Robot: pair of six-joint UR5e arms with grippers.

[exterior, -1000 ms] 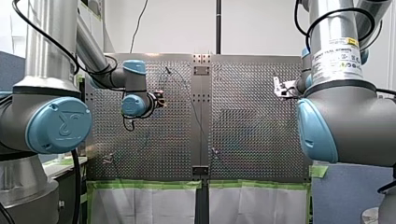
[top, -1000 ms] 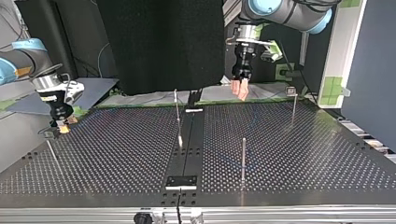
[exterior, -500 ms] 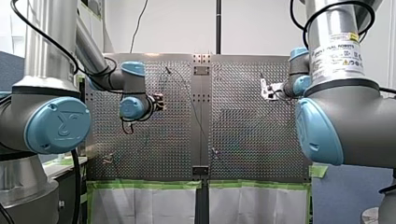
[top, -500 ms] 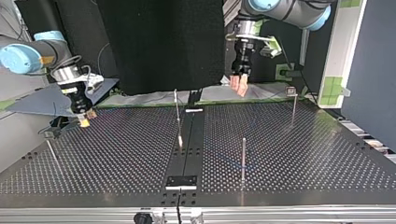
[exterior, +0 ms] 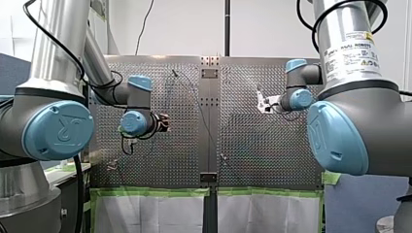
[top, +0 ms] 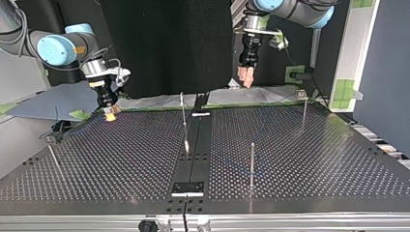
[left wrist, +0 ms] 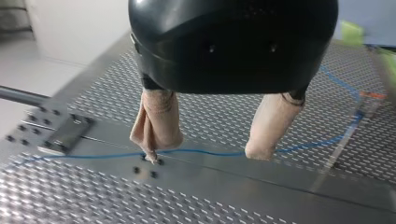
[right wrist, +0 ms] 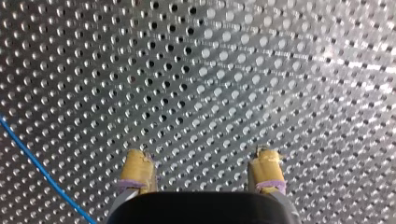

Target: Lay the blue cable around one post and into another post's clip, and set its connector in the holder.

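My left pincer, beige pads apart, hangs over the blue cable, which lies flat on the bench below its fingertips; the cable's far end blurs out. My right pincer, yellow pads apart, holds nothing; the cable runs beside it, cut off at the view's edge

The thin blue cable lies flat and loose on the table, crossing its smooth centre strip. A slim metal post stands upright on the table.
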